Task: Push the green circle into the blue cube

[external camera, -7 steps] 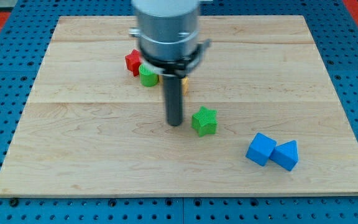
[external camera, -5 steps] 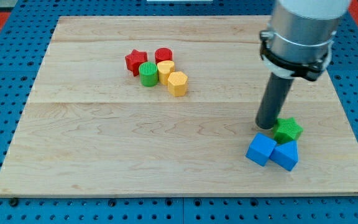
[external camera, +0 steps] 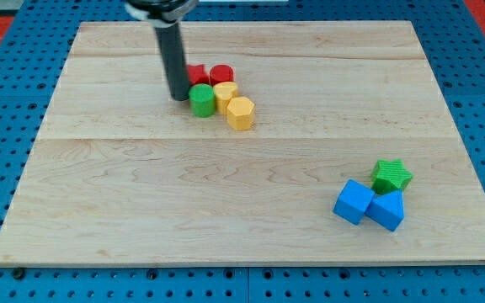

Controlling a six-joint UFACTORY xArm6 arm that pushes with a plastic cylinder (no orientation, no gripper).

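The green circle (external camera: 200,100) sits in a cluster left of the board's middle, near the view's top. My tip (external camera: 178,97) rests just left of it, touching or nearly touching it, with the rod covering only the left edge of the red star (external camera: 195,75). The blue cube (external camera: 354,202) lies far off at the view's lower right, apart from the tip.
A red cylinder (external camera: 221,75), a yellow block (external camera: 225,94) and a yellow hexagon (external camera: 240,113) pack against the green circle's right side. A blue triangular block (external camera: 386,209) touches the cube's right side, and a green star (external camera: 391,177) sits just above them. The wooden board (external camera: 141,202) lies on blue pegboard.
My tip has moved from beside the green star at the lower right across to the left side of the green circle. The green star stays next to the blue blocks.
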